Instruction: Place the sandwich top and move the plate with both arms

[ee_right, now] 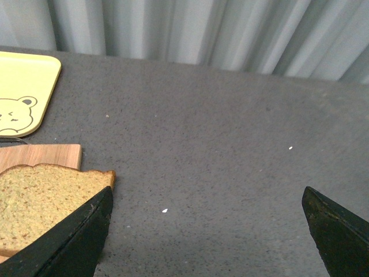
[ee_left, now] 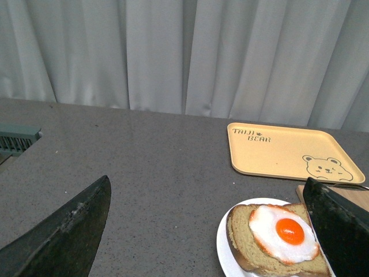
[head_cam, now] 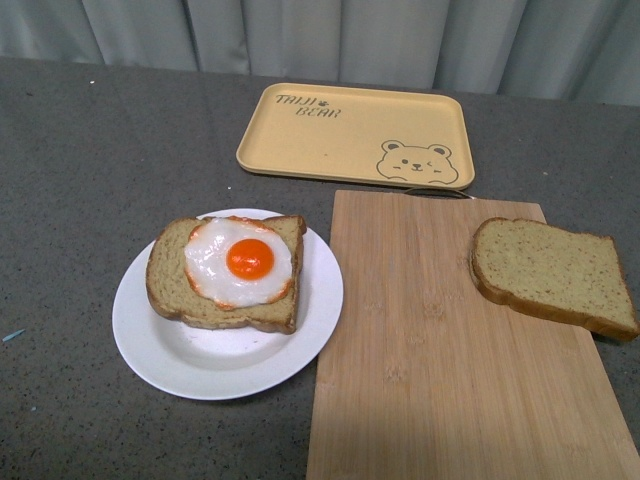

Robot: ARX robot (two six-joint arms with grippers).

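Plainly, nothing has been picked up yet: the step in hand is fetching the sandwich top.

Front view: the plate [head_cam: 228, 378] sits on the grey tabletop [head_cam: 80, 200], touching the left edge of a wooden cutting board [head_cam: 440, 380]. On the plate lies a bread slice [head_cam: 180, 290] bearing a fried egg [head_cam: 240, 262]. The sandwich top [head_cam: 553, 272] lies flat at about 3 o'clock from the plate, well apart from it, on the far right part of the board with its outer end overhanging onto the tabletop. A yellow tray [head_cam: 350, 135] rests at 12 o'clock from the board. Neither arm shows here.

Left wrist view: the left tool [ee_left: 206, 187] is spread wide with nothing between its fingers [ee_left: 69, 231]. It hangs above bare tabletop, with the plate and its egg-topped slice beside one finger.

Right wrist view: the right tool [ee_right: 207, 193] is likewise spread wide and empty, over bare tabletop. The sandwich top sits beside one finger [ee_right: 75, 231], not between the pair.

My reading is that the right arm is the nearer one, so the next move calls for shifting it across until the slice lies between the fingers, then descending and gripping the overhanging end gently. The bread looks soft and could bend or tear.
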